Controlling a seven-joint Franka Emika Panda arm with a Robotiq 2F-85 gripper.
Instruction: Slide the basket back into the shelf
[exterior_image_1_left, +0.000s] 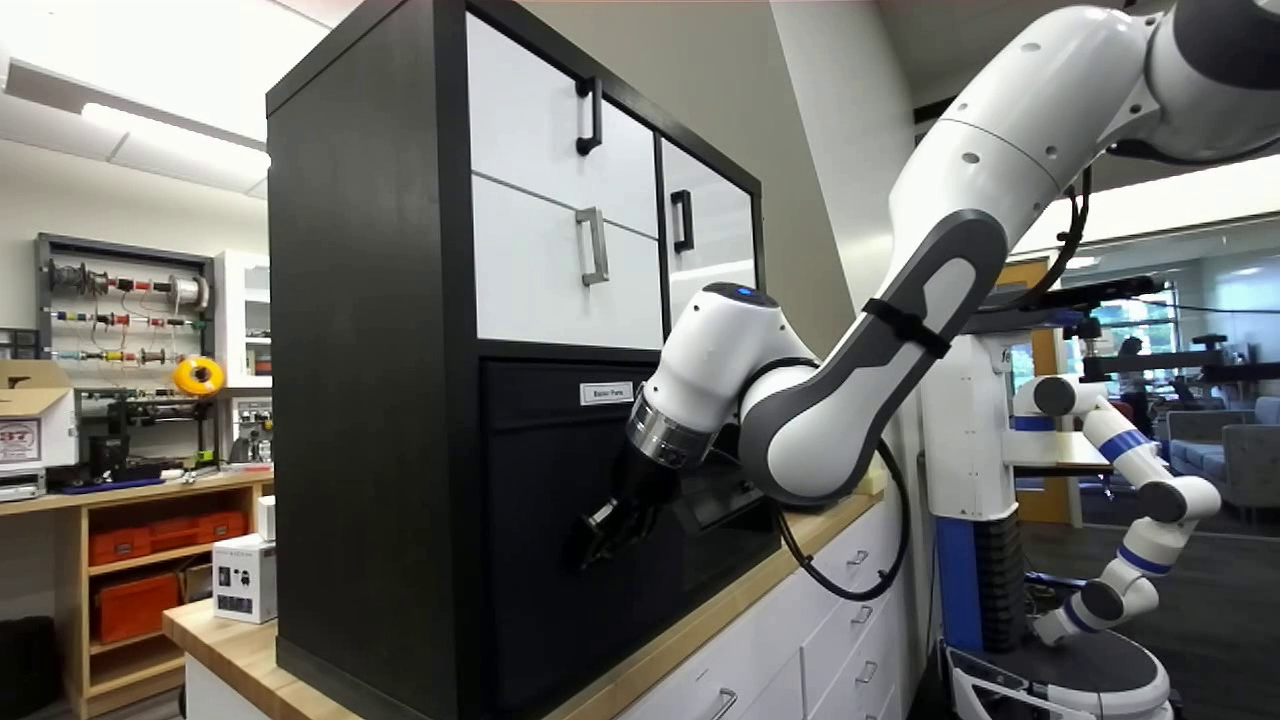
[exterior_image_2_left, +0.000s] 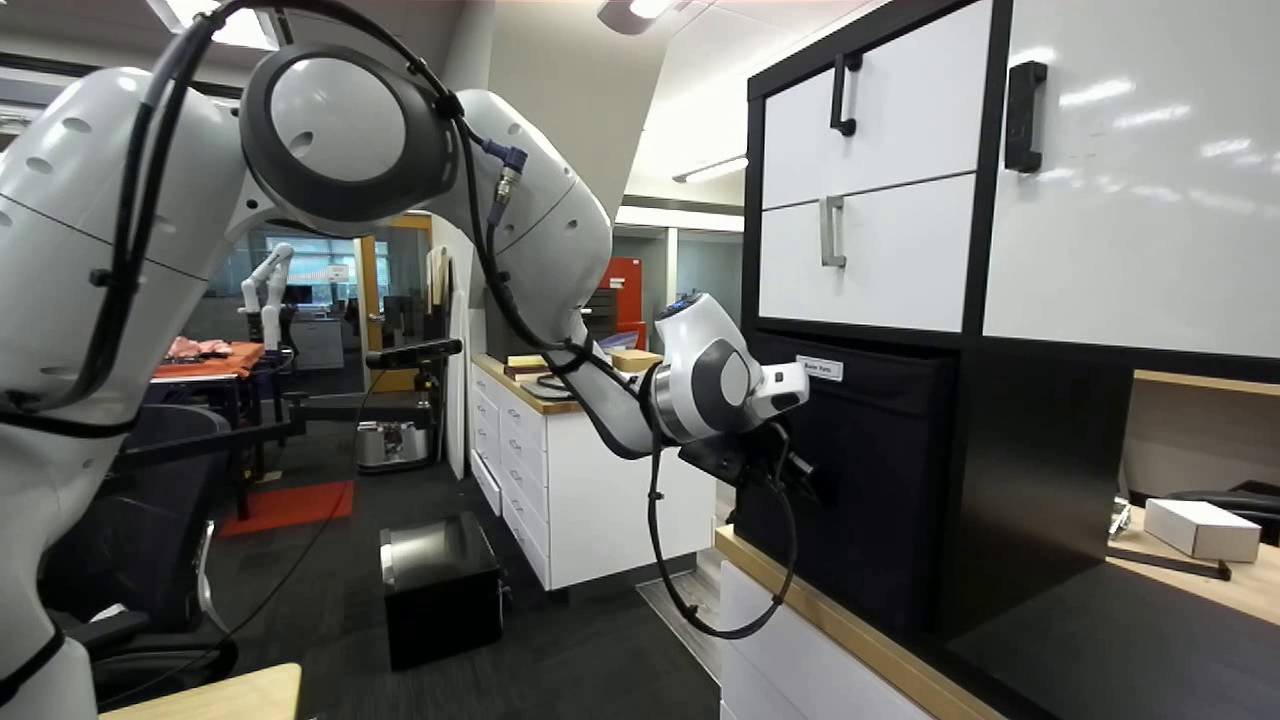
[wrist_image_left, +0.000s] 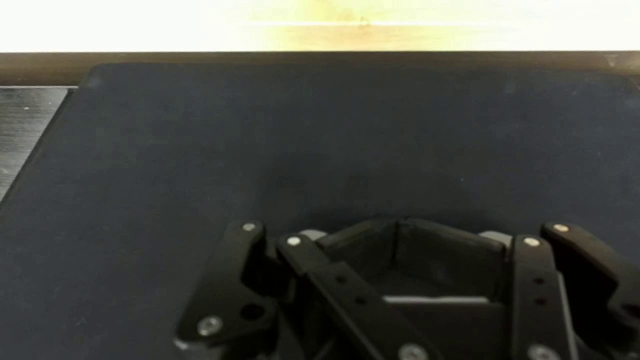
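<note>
The basket (exterior_image_1_left: 540, 500) is a black bin with a flat dark front and a small white label near its top edge. It stands in the lower compartment of the tall black shelf (exterior_image_1_left: 360, 380), under the white drawer fronts. Basket (exterior_image_2_left: 870, 500) and shelf (exterior_image_2_left: 1040, 480) show in both exterior views. The basket front looks about level with the frame; black on black hides its exact depth. My gripper (exterior_image_1_left: 592, 545) is in front of the basket's middle, tilted downward. In the wrist view the gripper (wrist_image_left: 397, 222) has its fingertips together, nothing between them, at or very near the basket front (wrist_image_left: 300, 140); contact is unclear.
A wooden counter edge (exterior_image_1_left: 750, 610) runs below the basket, over white drawers with metal handles. A black cable loop (exterior_image_2_left: 690, 610) hangs from the arm near the counter. A silver drawer handle (exterior_image_1_left: 595, 245) juts out above. A dark boxy object (exterior_image_1_left: 720, 500) sits beside the basket.
</note>
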